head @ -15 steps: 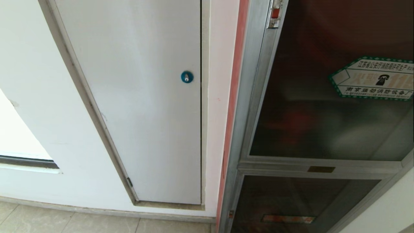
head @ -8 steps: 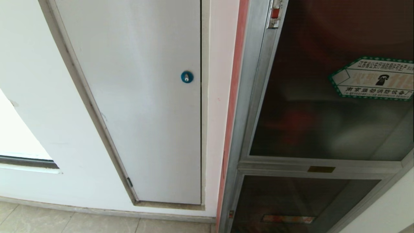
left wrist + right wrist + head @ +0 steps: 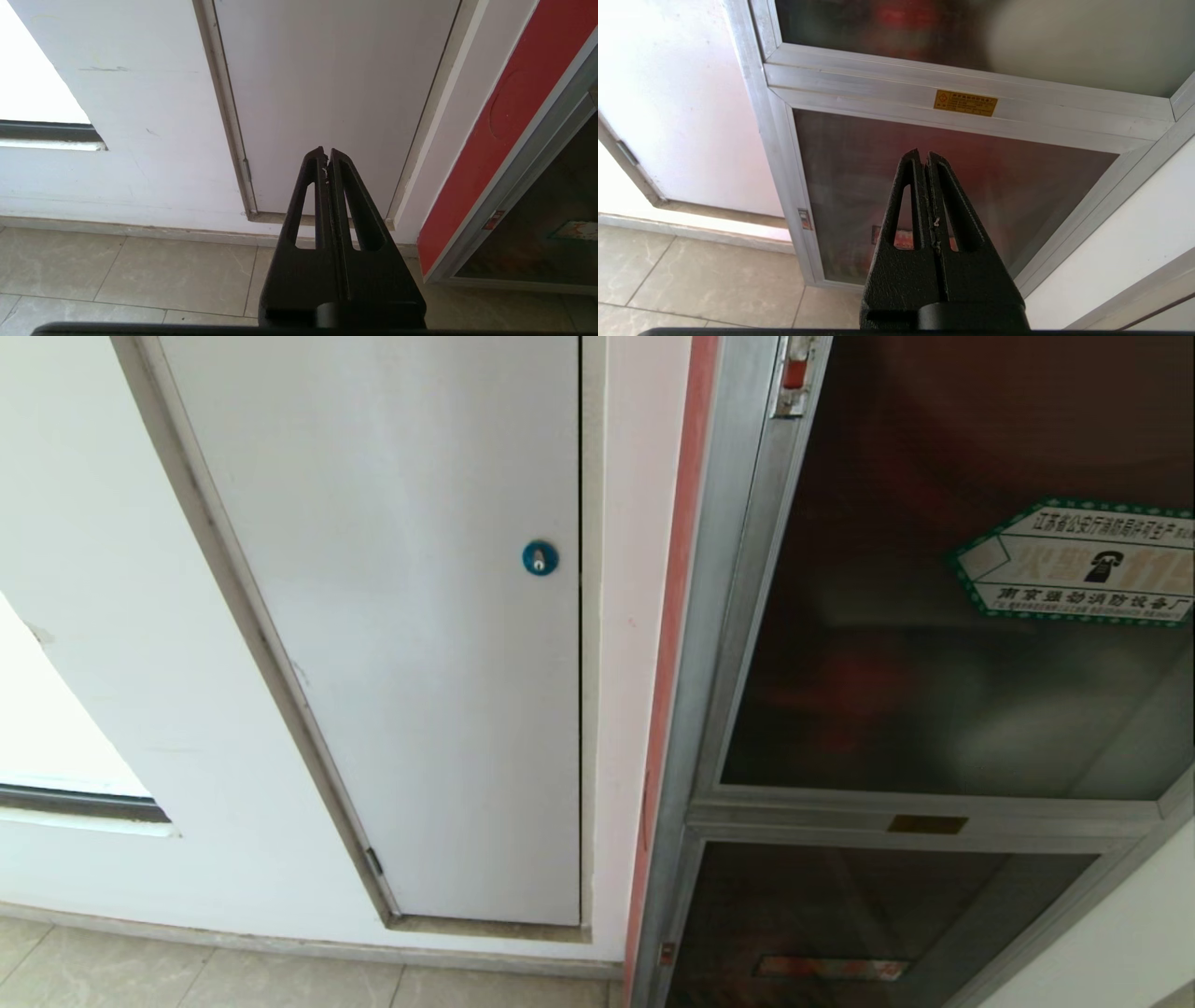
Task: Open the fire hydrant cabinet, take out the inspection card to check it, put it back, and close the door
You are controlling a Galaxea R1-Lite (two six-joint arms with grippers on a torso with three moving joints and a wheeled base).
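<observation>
- Right of the white panel door [image 3: 392, 644], the fire hydrant cabinet [image 3: 738, 616] stands with the door [image 3: 934, 691] closed; no inspection card shows.
- Left gripper [image 3: 327, 156] clenched, empty, facing the white panel.
- Right gripper [image 3: 924, 158] clenched, empty, before the lower glass panel [image 3: 859, 158].
- Best approach, I judge: raise it to the latch [image 3: 792, 378], then swing the door outward slowly.

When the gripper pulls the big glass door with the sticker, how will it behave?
The door is a metal-framed glass panel, so it likely swings stiffly as one piece. The smooth glass is probably slippery and fragile; the latch on its frame looks safer to pull.
</observation>
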